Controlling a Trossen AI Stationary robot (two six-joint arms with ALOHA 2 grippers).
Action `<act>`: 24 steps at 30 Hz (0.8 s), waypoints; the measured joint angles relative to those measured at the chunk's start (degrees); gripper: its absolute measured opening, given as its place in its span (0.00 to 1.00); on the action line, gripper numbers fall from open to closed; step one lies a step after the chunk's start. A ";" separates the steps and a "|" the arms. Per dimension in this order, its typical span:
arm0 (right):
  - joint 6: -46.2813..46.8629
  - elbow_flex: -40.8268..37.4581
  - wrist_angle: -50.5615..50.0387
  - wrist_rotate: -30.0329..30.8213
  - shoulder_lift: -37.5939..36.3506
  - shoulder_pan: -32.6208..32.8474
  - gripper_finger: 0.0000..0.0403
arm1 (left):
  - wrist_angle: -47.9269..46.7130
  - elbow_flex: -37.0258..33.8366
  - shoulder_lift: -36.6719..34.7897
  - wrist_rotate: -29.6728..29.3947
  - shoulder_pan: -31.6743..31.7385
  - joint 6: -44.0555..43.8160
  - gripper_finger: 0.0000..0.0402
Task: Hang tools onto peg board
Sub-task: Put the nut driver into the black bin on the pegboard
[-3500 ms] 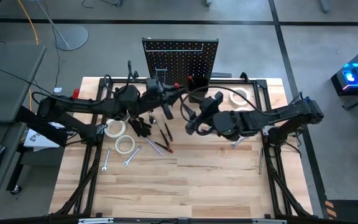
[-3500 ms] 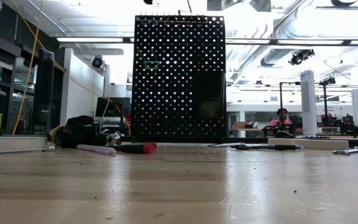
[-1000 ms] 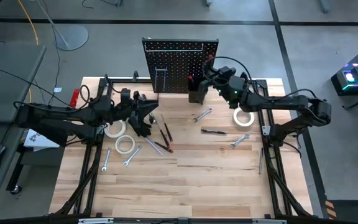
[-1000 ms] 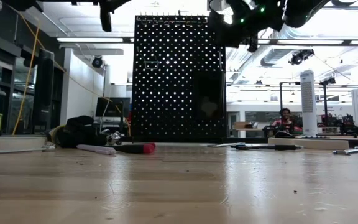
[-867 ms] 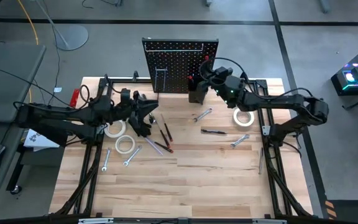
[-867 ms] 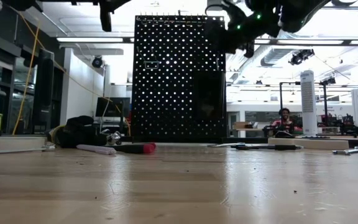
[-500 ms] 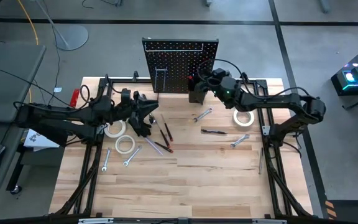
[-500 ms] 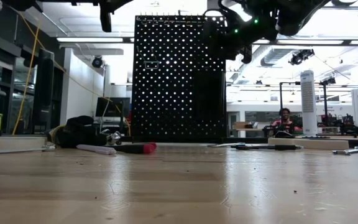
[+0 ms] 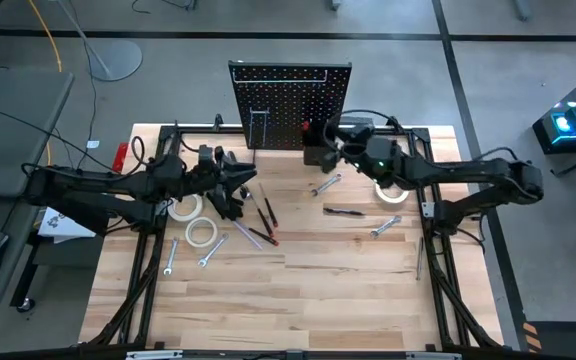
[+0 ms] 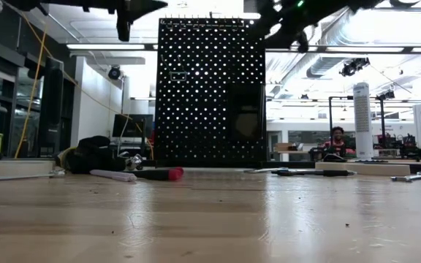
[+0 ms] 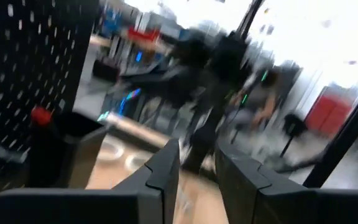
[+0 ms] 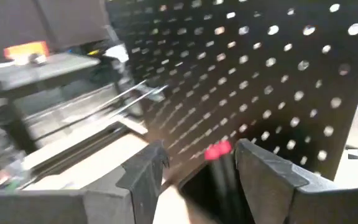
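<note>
The black peg board (image 9: 290, 105) stands upright at the table's far edge, with a small black bin (image 9: 316, 153) at its foot. A red-topped screwdriver (image 12: 217, 150) stands in that bin. My right gripper (image 12: 201, 155) is open and level in front of the bin (image 12: 210, 180), touching nothing. Left of the board, my left gripper (image 9: 248, 178) hovers above the table; its fingers stand a little apart (image 11: 196, 152) with nothing between them. Loose on the tabletop lie screwdrivers (image 9: 263, 212), wrenches (image 9: 326, 184) and tape rolls (image 9: 201, 232).
A long wire hook (image 12: 142, 93) sticks out of the peg board's left part. One tape roll (image 9: 390, 188) lies under the right arm, and more wrenches (image 9: 211, 250) lie near the left side. The near half of the wooden table (image 9: 298, 300) holds few tools.
My right gripper has moved toward the peg board, and now faces the bin. My left arm has moved down and to the left.
</note>
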 joint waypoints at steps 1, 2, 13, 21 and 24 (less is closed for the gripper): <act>1.19 0.00 -2.46 0.02 -1.38 1.34 0.48 | -3.67 0.78 0.02 0.02 -0.15 0.83 0.25; 2.64 0.00 -5.01 0.00 -2.71 2.73 0.48 | -7.40 1.62 0.19 0.14 -0.34 1.69 0.26; 22.23 0.00 -24.46 -0.28 -6.44 17.54 0.48 | -25.86 4.73 12.14 8.20 -2.29 12.75 0.54; 33.24 0.00 -30.56 -0.27 -6.34 24.49 0.48 | -31.47 11.32 30.69 13.47 -2.48 28.31 0.59; 35.70 0.00 -30.64 -0.27 -6.36 25.99 0.48 | -38.25 15.63 35.97 13.03 -2.48 35.60 0.60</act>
